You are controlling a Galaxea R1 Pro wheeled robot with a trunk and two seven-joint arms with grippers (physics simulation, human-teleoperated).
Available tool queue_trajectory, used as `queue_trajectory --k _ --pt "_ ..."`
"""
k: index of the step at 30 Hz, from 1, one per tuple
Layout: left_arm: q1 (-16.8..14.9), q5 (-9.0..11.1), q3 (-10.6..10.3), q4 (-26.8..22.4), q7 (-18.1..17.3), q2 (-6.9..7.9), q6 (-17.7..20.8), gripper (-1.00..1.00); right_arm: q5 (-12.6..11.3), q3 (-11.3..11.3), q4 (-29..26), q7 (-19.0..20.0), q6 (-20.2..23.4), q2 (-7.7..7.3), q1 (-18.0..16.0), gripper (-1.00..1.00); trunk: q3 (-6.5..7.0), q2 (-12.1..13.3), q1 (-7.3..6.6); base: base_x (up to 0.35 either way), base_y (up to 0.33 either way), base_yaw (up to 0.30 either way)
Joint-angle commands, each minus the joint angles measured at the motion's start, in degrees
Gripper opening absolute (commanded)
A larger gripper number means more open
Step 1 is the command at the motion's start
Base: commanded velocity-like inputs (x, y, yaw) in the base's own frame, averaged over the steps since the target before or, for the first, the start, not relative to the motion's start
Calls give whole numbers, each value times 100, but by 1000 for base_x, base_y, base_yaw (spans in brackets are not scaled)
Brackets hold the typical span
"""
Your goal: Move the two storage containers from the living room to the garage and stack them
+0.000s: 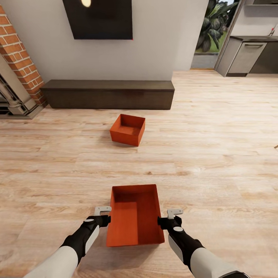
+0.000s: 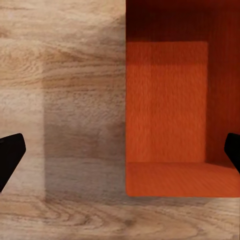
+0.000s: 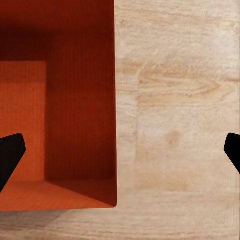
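Two orange-red storage containers sit on the living room's light wood floor. The near container (image 1: 135,216) lies between my arms; the far container (image 1: 128,129) rests closer to the bench. My left gripper (image 1: 103,210) hovers open at the near container's left wall, and my right gripper (image 1: 174,212) hovers open at its right wall. Looking down in the left wrist view, the left gripper (image 2: 122,150) spans that wall of the container (image 2: 170,115) with black fingertips (image 2: 10,152) wide apart. The right gripper (image 3: 120,152) likewise spans the other wall of the container (image 3: 55,100). Neither holds anything.
A long dark bench (image 1: 108,94) runs along the white wall under a black TV (image 1: 98,19). A brick fireplace (image 1: 19,58) stands at far left. Grey kitchen cabinets (image 1: 247,56) and a plant (image 1: 212,27) lie at far right. Wood floor surrounds both containers.
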Motion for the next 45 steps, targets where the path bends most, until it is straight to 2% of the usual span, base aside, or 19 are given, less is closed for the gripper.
queue_trajectory --k 1,20,29,45 --pt "0 16 -3 -10 22 -3 34 100 -56 47 6 -31 -25 -1 -4 100 -22 -43 22 0 0 0" --pt "0 23 -2 25 22 -3 29 100 -39 61 6 -74 -10 -8 -4 100 -363 -805 440 0 0 0" --pt "0 200 -11 68 22 8 20 100 -49 74 2 -75 23 -8 -4 100 -525 -1166 637 0 0 0" --pt "0 219 -11 60 29 8 20 100 -39 86 -3 -73 7 -2 -4 100 -812 -1808 989 0 0 0"
